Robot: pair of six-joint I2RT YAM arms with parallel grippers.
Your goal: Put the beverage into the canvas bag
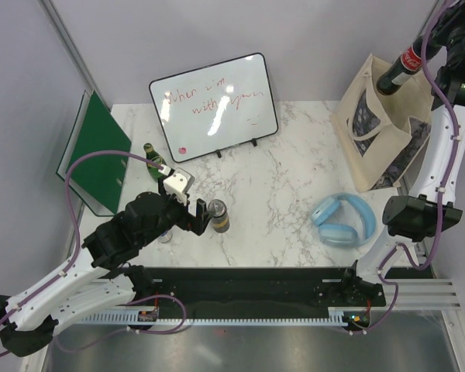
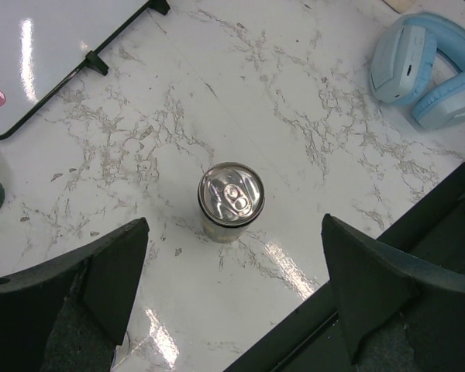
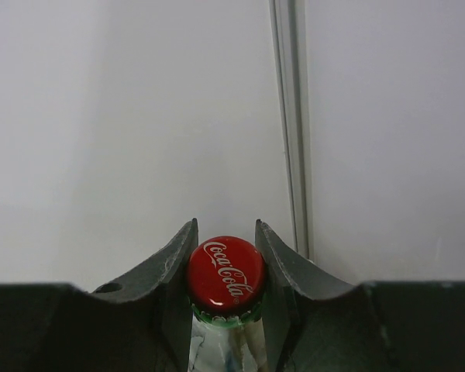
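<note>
**Cola bottle held over bag mouth, upper right of top view**

The right gripper [image 1: 443,32] is pinching the cola bottle [image 1: 399,70] at the neck. In the wrist view both fingers [image 3: 174,260] press just under the red cap [image 3: 225,275]. The bottle is tilted, with its lower end at the open mouth of the canvas bag [image 1: 372,136]. Whether it is inside yet, cannot tell. The bag stands upright at the right edge of the table, printed panel facing the table's middle.

The left gripper [image 2: 232,260] is spread wide above 1 can [image 2: 231,200], not touching it. The can stands upright, lower centre-left of the top view.

Other items: blue headphones [image 1: 343,221] lie in front of the bag, apart from it. A whiteboard [image 1: 214,105] with red writing is propped at upper centre. A green bottle [image 1: 153,159] stands just beside a green folder [image 1: 97,151] at the left edge. Nothing sits between the bottle and the bag.

The surface is a white marble-pattern table [image 1: 287,178]. A black rail [image 1: 256,291] runs along the bottom edge. The walls are plain pale grey.
</note>
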